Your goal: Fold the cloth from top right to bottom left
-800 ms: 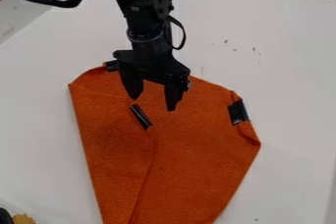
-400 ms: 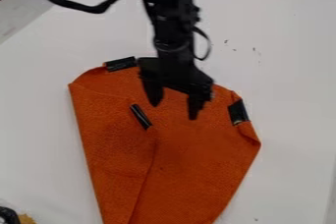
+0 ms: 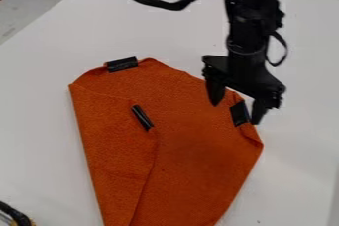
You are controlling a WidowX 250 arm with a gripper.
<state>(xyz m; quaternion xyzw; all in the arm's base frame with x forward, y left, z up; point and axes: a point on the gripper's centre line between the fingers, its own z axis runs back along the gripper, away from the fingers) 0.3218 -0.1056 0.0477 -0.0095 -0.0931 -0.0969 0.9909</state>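
My gripper [image 3: 236, 113] hangs over the right edge of the orange cloth [image 3: 192, 145], open, with one finger on each side of the black patch at that edge. Nothing is held between the fingers, and I cannot tell whether they touch the cloth. The cloth lies with its left side folded over in a long flap. Black patches sit on its top left edge, on the flap near the middle and on the right edge.
The white table [image 3: 298, 170] surrounds the cloth, with a few small dark marks near its right side. A black and yellow object [image 3: 15, 215] stands at the bottom left corner. Grey floor lies beyond the table's upper left edge.
My gripper has moved right and slightly down, from above the upper middle of the cloth to its right edge. The black and yellow object has shifted a little. The cloth lies as before.
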